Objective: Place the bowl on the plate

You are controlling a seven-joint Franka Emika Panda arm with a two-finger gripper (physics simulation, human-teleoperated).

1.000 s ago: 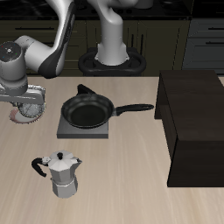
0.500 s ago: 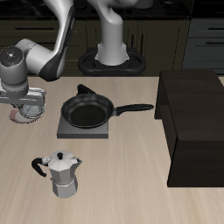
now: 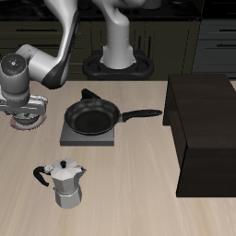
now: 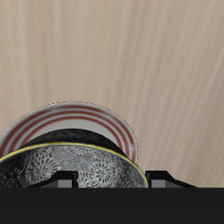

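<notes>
My gripper (image 3: 27,107) is at the table's edge beside the burner slab, open around the rim of the bowl (image 3: 31,113). The bowl is grey-white speckled inside with a yellow rim and sits level on the plate (image 3: 17,125), whose pinkish-red rim shows just under it. In the wrist view the bowl (image 4: 70,166) sits close under my gripper (image 4: 112,180) and covers much of the plate (image 4: 80,119).
A black frying pan (image 3: 90,116) with a long handle sits on a square grey burner slab (image 3: 71,138) beside the plate. A silver moka pot (image 3: 64,182) stands nearer the table's front edge. A dark cabinet (image 3: 205,129) fills the right side.
My gripper has come down a little with the bowl, onto the plate. Nothing else has moved.
</notes>
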